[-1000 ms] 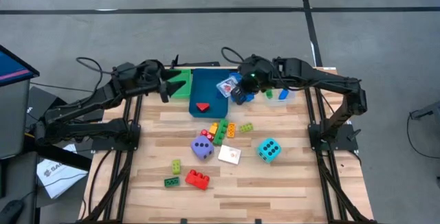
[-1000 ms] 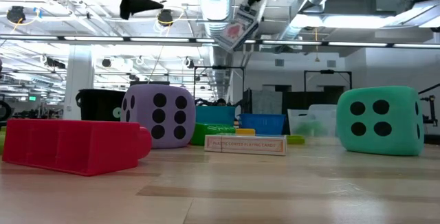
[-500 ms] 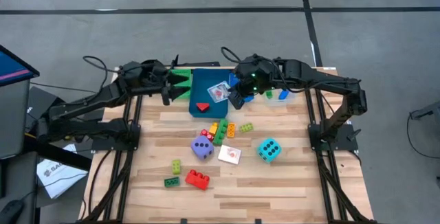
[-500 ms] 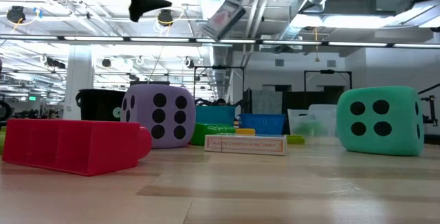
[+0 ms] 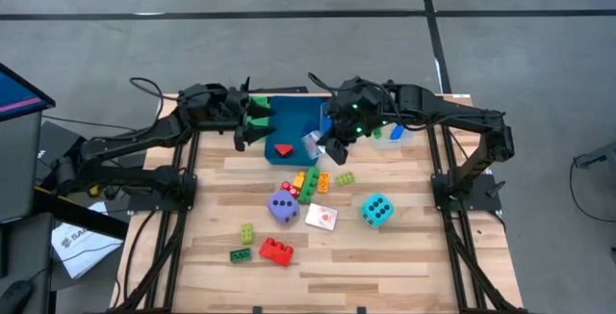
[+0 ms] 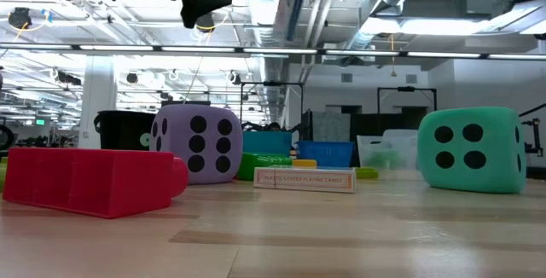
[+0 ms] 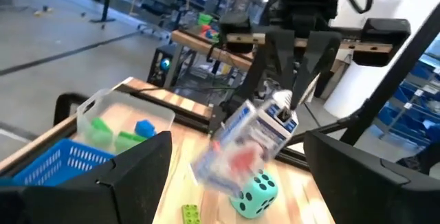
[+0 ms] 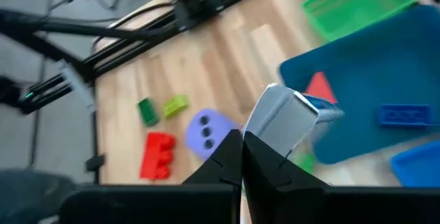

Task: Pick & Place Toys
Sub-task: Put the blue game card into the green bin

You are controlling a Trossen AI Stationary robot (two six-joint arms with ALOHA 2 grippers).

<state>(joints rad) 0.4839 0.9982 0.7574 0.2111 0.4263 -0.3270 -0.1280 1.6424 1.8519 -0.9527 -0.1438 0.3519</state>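
Observation:
My right gripper (image 5: 328,144) is shut on a white-and-blue picture card pack (image 5: 313,143), which hangs above the near edge of the blue tray (image 5: 294,121). In the left wrist view the card pack (image 7: 247,133) hangs slanted under the right arm's fingers. My left gripper (image 5: 252,127) is open and level over the green tray (image 5: 256,114), pointing at the pack and apart from it. A purple dice (image 5: 283,206), a teal dice (image 5: 376,209), another card pack (image 5: 320,218), a red brick (image 5: 276,250) and small green bricks (image 5: 247,232) lie on the table. My right gripper pinches the card pack's upper end (image 8: 267,136) between its two shut fingers. The fingers slant down from the table's far right side. The pack is lifted clear, turned edge-on to the low view and tilted, its free end (image 7: 206,165) hanging lowest.
A red wedge piece (image 5: 283,149) lies in the blue tray. A clear tray (image 5: 390,133) with blue and green bricks stands at the far right. A cluster of coloured bricks (image 5: 310,181) lies mid-table. There is free wood at the near edge.
My right gripper has turned at the wrist and drifted slightly toward the near edge. The card pack it holds has swung from face-up to edge-on and tilted. My left gripper has moved toward the table's right, over the green tray and closer to the pack, staying open.

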